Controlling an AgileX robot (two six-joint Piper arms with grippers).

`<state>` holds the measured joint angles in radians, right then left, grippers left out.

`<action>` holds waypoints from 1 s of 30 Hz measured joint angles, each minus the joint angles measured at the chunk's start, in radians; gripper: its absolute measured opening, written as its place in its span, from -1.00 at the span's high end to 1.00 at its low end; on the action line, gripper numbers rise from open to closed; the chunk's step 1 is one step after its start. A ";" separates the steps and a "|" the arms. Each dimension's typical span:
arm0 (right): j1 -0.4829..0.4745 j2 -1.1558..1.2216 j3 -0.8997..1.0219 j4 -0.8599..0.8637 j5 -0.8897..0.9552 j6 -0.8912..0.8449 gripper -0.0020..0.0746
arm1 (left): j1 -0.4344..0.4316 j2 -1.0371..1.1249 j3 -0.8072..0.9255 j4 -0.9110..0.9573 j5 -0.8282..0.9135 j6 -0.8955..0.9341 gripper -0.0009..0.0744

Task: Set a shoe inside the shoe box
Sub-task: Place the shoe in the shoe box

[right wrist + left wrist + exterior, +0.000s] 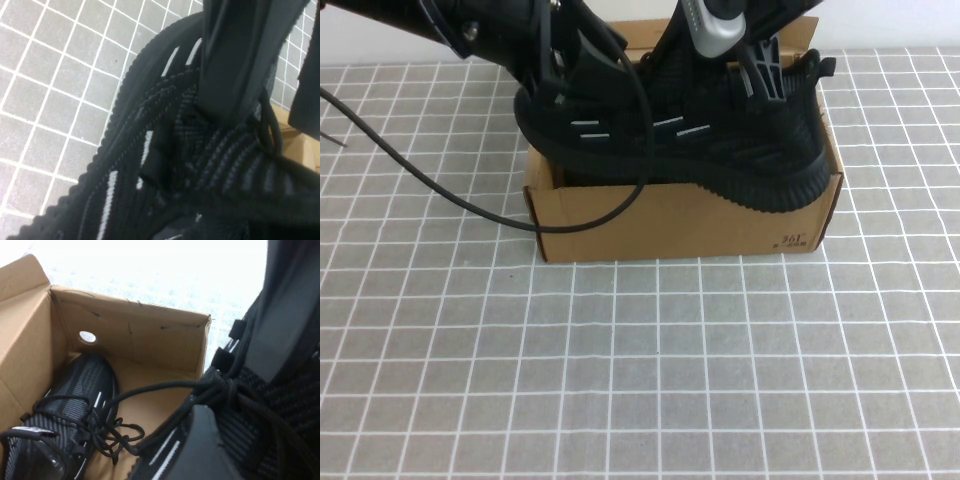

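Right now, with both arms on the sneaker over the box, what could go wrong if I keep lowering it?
The held sneaker sits tilted across the shoe box front rim, so its sole may catch there. A second sneaker already lies inside; trailing laces could snag it. Only the right gripper clamps the upper, so an uneven hold might tip it out.

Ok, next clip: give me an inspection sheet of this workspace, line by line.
Surface: grey mat with white grid.
Job's things: shoe held over the open box, not yet down inside.
Clutter: mate already lying in the box.
Grippers: left gripper and right gripper both near the shoe's middle, only the right one shut on the shoe.
Cables: black cable drooping across the box front.
Surroundings: nothing seen.
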<state>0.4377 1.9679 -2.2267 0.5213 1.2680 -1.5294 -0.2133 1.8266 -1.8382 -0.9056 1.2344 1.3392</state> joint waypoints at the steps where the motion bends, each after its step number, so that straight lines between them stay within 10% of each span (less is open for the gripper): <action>1: 0.000 0.000 0.000 -0.002 0.000 -0.001 0.97 | -0.006 0.001 0.000 0.004 0.000 -0.002 -0.19; 30: 0.000 0.000 0.008 -0.047 0.035 -0.003 0.97 | -0.084 0.038 0.041 0.039 -0.016 -0.039 0.02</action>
<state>0.4377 1.9679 -2.2188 0.4740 1.3029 -1.5326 -0.2977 1.8647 -1.7974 -0.8667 1.2183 1.2998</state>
